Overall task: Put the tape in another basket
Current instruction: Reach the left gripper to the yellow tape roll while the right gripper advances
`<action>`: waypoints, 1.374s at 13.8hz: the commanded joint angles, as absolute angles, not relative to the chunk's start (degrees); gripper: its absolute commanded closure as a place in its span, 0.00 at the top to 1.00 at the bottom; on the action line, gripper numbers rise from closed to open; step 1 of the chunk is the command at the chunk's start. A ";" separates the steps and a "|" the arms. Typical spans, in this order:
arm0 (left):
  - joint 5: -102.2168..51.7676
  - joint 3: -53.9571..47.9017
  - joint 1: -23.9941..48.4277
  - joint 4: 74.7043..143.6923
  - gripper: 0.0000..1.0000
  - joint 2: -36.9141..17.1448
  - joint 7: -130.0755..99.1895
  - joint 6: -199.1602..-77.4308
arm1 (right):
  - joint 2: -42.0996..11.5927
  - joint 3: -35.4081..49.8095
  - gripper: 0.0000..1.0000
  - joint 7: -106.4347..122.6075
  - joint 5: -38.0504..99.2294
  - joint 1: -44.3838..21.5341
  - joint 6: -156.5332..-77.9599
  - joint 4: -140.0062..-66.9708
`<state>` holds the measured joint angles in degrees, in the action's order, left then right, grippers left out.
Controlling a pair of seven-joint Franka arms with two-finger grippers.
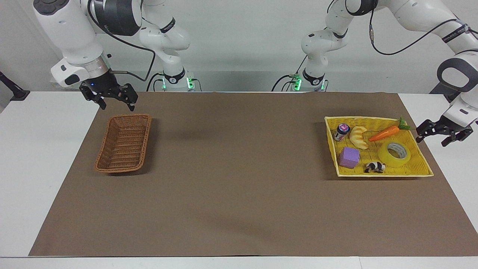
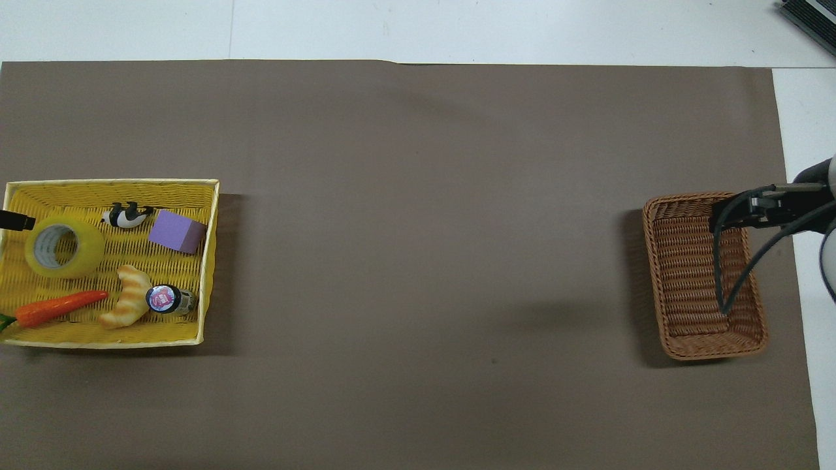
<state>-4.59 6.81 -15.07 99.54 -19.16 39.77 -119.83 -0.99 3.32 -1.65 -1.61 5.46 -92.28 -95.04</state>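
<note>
Tape (image 1: 394, 153) is lying flat in your yellow tray (image 1: 421, 172) at the left arm's end of the table, just beside the carrot (image 1: 384, 133) and well apart from the brown basket (image 1: 123, 143) at the right arm's end. You are also looking at a purple cube (image 1: 349, 157), a croissant (image 1: 359, 136), a small jar (image 1: 341, 132) and a black-and-white figure (image 1: 375, 167) sharing the tray with it — none of them touching the tape.

Your left gripper (image 1: 438, 133) is hanging in the air right at the tray's outer edge, one finger reaching over the tray, holding nothing; its fingers are standing apart. Your right gripper (image 1: 111, 98) is hovering over the basket — its fingers are spread and empty too.
</note>
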 commanded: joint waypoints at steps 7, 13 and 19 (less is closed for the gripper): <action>-5.71 6.68 -15.56 106.87 0.64 -20.03 40.17 -127.95 | 0.79 3.43 1.00 -2.99 12.72 5.80 -99.75 -100.19; -5.71 6.86 -15.64 109.78 0.41 -18.90 40.17 -128.41 | -0.52 3.78 1.00 -3.25 17.22 1.33 -109.40 -106.69; -5.71 6.94 -15.21 109.07 0.00 -15.22 40.43 -127.44 | -4.22 3.78 1.00 -2.99 20.48 -4.74 -122.24 -112.67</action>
<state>-4.62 6.99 -15.44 107.74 -19.42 39.76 -127.41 -4.65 3.75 -2.84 18.98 -4.07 -119.13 -110.21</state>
